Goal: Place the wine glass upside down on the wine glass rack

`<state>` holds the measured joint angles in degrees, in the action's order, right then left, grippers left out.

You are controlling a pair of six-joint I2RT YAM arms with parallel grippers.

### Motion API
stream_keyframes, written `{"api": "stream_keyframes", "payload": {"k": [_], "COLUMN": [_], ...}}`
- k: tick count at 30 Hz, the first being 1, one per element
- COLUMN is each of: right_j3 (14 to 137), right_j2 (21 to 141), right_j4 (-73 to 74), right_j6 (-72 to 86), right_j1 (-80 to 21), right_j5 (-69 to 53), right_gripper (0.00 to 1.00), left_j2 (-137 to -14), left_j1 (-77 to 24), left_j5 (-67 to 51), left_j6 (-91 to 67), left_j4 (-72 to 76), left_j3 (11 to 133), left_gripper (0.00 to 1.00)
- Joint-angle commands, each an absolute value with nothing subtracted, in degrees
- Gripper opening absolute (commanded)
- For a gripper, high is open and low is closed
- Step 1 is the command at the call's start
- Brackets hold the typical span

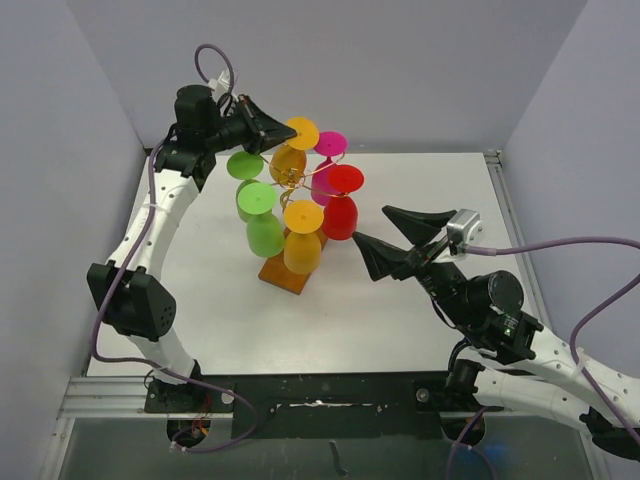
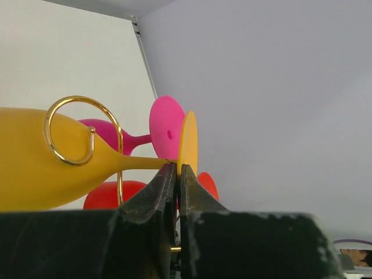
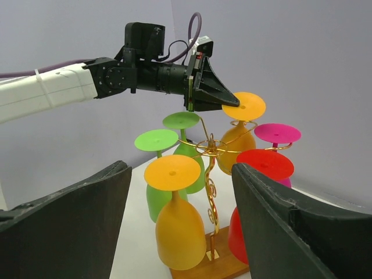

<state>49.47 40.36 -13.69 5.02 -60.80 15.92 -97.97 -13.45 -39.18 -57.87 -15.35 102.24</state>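
Top view: rack (image 1: 281, 274) stands mid-table (image 1: 420, 330) on its wood base, six glasses hung foot-up. L gripper (image 1: 285, 129) is at the far side, by the foot of the glass (image 1: 301, 133), the back orange one. From up there can't tell if the jaws touch it.

L wrist cam settles it: jaws pressed tight together, the foot's edge seen betw them, tips right against the foot where the stem meets it. Same cam shows the stem sitting in a gold loop of the rack, so the glass is upside down & on the rack.

R wrist cam gives the side look: L gripper's tip is at the near edge of that foot, arm coming in about level from the left.

R gripper (image 1: 371, 226) is wide open, holds nothing, hovers just R of the rack & points at it, near the red glass (image 1: 341, 216) but apart from it.

Around: 2 green glasses (image 1: 265, 236) on the L side, front orange glass (image 1: 303, 250) over the base, pink glass (image 1: 330, 144) at back R beside the task one.

In R wrist cam its own fingers (image 3: 64, 226) block both lower corners & part of the base. In L wrist cam the L gripper's body hides the whole bottom strip.
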Motion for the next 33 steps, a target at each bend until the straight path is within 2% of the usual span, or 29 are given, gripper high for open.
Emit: {"api": "stream_keyframes", "payload": {"k": [1,33], "right_j3": [48.8,48.5], "right_j2": [38.8,38.5], "right_j4": [-17.4,-18.1], "right_j6": [5.1,4.8], "right_j1": [-60.5,-60.6], "right_j5": [17.1,18.0], "right_gripper": [0.71,0.71], "left_j2": [-99.7,-106.8], "left_j1": [-14.0,-13.1], "left_j5": [-37.4,-30.1], "left_j6": [-56.8,-53.6], "left_j4": [-14.5,-22.9], "left_j3": [107.7,119.6], "left_gripper": [0.0,0.0]}}
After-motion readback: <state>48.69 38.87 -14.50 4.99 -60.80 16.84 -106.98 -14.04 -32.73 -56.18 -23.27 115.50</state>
